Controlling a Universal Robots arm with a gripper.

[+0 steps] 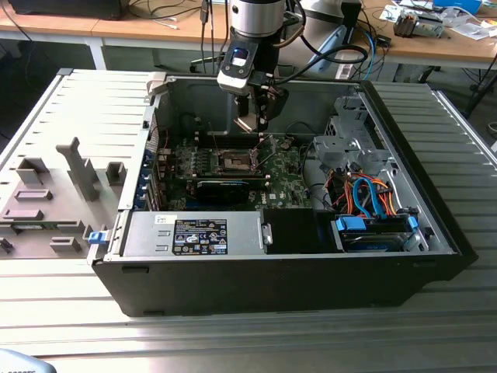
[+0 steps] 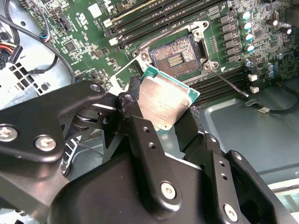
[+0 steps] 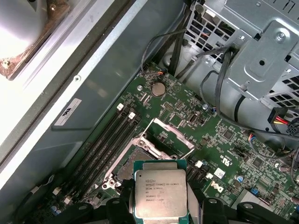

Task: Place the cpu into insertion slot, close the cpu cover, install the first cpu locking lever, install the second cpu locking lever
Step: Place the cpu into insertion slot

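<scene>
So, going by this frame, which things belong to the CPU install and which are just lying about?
Part of the job:
tool, shut on the cpu
insertion slot, empty
cpu cover, open
locking lever, released

Lying about:
memory slots
coin battery
drive cage
orange and blue cables
grey fixtures outside the case

This looks like a robotics laboratory or workshop: an open desktop computer case (image 1: 272,268) lies on a ribbed metal tabletop (image 1: 233,342) under a robot arm (image 1: 256,15), grey fixtures (image 1: 78,167) stand beside it, and wooden desks (image 1: 155,29) behind carry loose cables (image 1: 167,12).
</scene>
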